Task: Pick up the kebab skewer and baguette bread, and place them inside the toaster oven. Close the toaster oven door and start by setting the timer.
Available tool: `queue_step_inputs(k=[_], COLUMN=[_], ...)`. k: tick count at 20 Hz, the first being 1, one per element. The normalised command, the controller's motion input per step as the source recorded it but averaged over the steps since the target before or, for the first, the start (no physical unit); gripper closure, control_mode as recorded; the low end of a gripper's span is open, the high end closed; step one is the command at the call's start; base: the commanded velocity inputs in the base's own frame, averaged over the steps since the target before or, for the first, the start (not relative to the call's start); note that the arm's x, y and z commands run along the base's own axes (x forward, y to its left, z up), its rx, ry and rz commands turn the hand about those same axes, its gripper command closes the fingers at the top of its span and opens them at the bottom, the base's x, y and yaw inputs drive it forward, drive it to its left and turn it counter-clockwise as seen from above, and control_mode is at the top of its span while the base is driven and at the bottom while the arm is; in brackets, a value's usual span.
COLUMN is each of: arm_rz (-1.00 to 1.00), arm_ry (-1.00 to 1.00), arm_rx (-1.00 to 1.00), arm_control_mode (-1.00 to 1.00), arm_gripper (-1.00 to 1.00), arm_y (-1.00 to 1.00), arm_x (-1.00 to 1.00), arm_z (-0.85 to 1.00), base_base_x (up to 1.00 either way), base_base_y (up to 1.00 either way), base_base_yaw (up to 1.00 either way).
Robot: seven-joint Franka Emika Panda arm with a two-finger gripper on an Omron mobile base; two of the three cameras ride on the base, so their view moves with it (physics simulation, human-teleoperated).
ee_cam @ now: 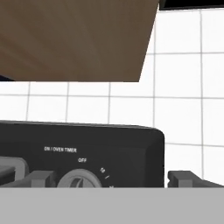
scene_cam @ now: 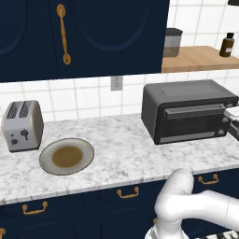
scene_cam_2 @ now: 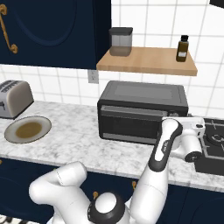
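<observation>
Grey marble bench (scene_cam: 126, 149) is carrying the toaster, plate and toaster oven in the left base view. The toaster oven (scene_cam: 189, 109) is sitting toward the bench's right end against the tiled wall, with the toaster oven door (scene_cam: 191, 122) standing shut. A silver toaster (scene_cam: 22, 125) is sitting at the left end, and a grey plate (scene_cam: 66, 156) is lying just beside it near the front edge, with no food on it. Neither the kebab skewer nor the baguette bread can be made out; presumably both are lying behind the dark glass.

From the right base view, the arm is reaching to the oven's right front corner, and the gripper (scene_cam_2: 200, 130) is sitting against the knob column. A wooden shelf (scene_cam_2: 146, 60) above is holding a canister (scene_cam_2: 120, 41) and a brown bottle (scene_cam_2: 182, 48). A dark hob (scene_cam_2: 214, 144) is adjoining the bench's right end.

In the hand view, the two fingertips (ee_cam: 41, 178) are spread apart, one on each side of the timer knob (ee_cam: 78, 180), whose dial is reading OFF. They are pinching nothing that can be seen.

Judgement: the timer step is in hand. Doing it well is calling for centring the knob between the fingers, pressing in squarely, closing firmly, then rotating about the knob's own axis. An off-centre grip is risking slippage without the dial turning.
</observation>
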Motion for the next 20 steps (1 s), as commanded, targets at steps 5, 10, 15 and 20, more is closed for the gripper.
queue_step_inputs(k=[5, 10, 15, 20], arm_rz=[-0.05, -0.04, -0.01, 0.0], arm_ry=[0.0, 0.0, 0.0, -0.03], arm_rx=[0.0, 0.0, 0.0, 0.0], arm_control_mode=[-1.0, -1.0, -1.0, -1.0], arm_gripper=[-1.0, -1.0, -1.0, -1.0], arm_y=[-0.03, 0.0, -0.06, -0.11], arm_x=[0.0, 0.0, 0.04, 0.28], arm_z=[-0.25, -0.27, -0.24, -0.03], base_base_x=[0.0, 0.0, 0.0, 0.0], base_base_y=[0.0, 0.0, 0.0, 0.0], base_base_yaw=[0.0, 0.0, 0.0, 0.0])
